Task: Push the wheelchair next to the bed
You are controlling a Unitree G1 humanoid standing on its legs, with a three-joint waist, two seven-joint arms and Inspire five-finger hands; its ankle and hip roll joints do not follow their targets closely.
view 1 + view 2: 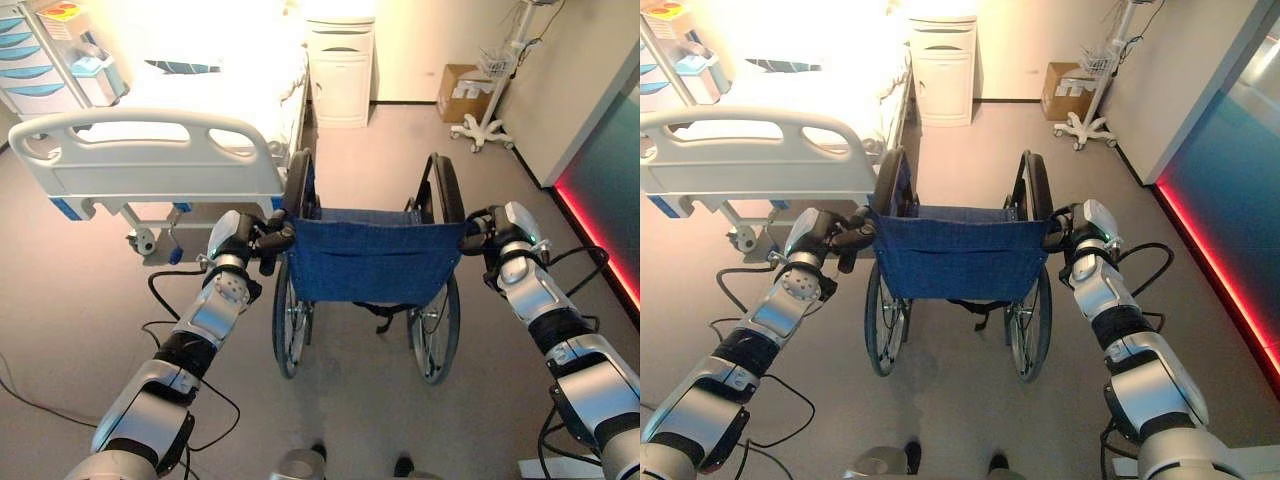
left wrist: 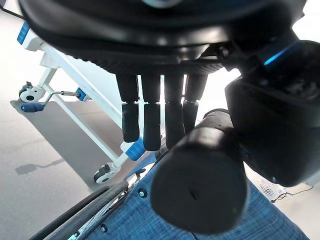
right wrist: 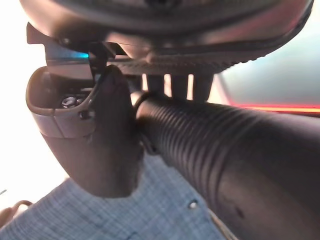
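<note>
The wheelchair point(image 1: 370, 260) with a blue cloth back stands in front of me on grey floor, facing away. Its left wheel is close beside the foot end of the white hospital bed point(image 1: 150, 170), which lies to the left and ahead. My left hand point(image 1: 235, 243) is shut on the left push handle point(image 2: 200, 185), fingers point(image 2: 150, 125) on one side of the black grip and thumb on the other. At the other end of the back, my right hand point(image 1: 500, 232) is curled round the ribbed right push handle point(image 3: 210, 150).
A white bedside cabinet point(image 1: 340, 70) stands against the far wall beside the bed. A cardboard box point(image 1: 460, 92) and a wheeled stand point(image 1: 485, 120) are at the far right. A drawer cart point(image 1: 35, 60) is far left. A red-lit wall point(image 1: 600, 240) runs along the right.
</note>
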